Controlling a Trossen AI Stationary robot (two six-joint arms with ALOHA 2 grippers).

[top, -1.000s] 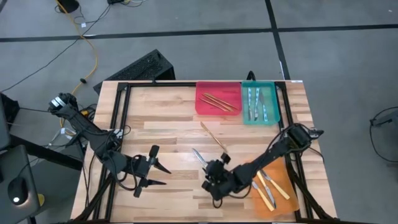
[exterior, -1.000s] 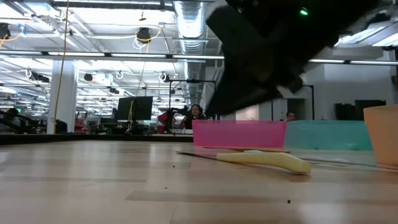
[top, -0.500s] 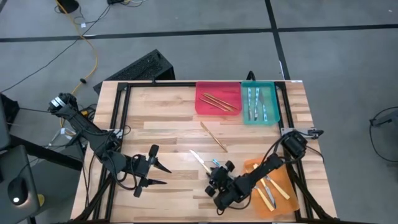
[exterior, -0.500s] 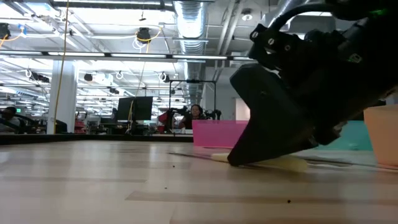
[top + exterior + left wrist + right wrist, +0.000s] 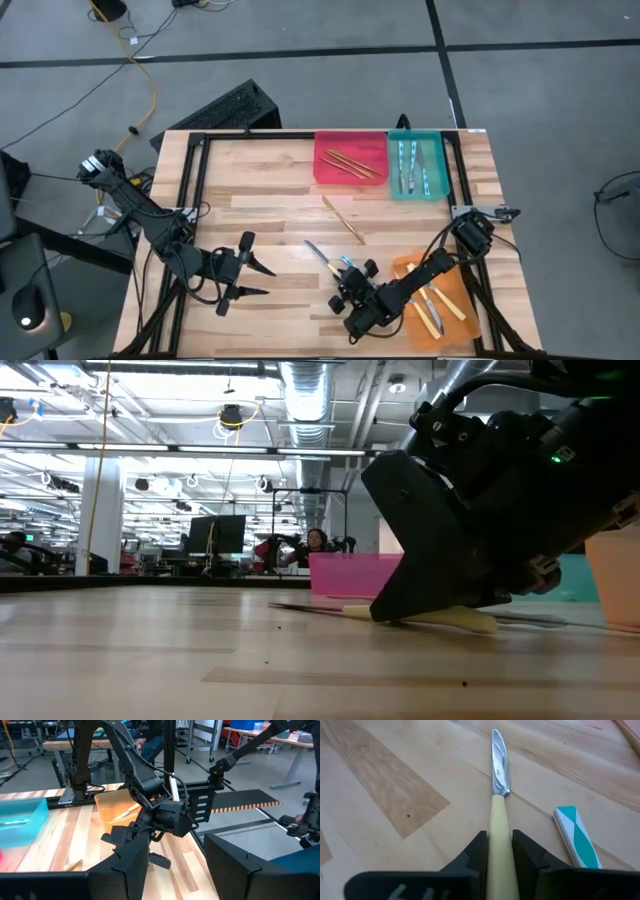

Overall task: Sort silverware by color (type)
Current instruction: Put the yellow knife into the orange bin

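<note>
Yellow-handled knife (image 5: 498, 815) flat between jaws

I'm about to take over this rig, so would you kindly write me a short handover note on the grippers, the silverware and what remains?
Right gripper: low at the table's front centre, fingers closed on the handle of the yellow-handled knife, which lies on the wood.
Left gripper: open, empty, waiting at the front left.
Done: wooden sticks in the red tray; blue-handled pieces in the teal tray; yellow-handled knives in the orange tray.
Left: the gripped knife, probably for the orange tray; one wooden stick mid-table; a blue-handled piece beside the knife.
</note>
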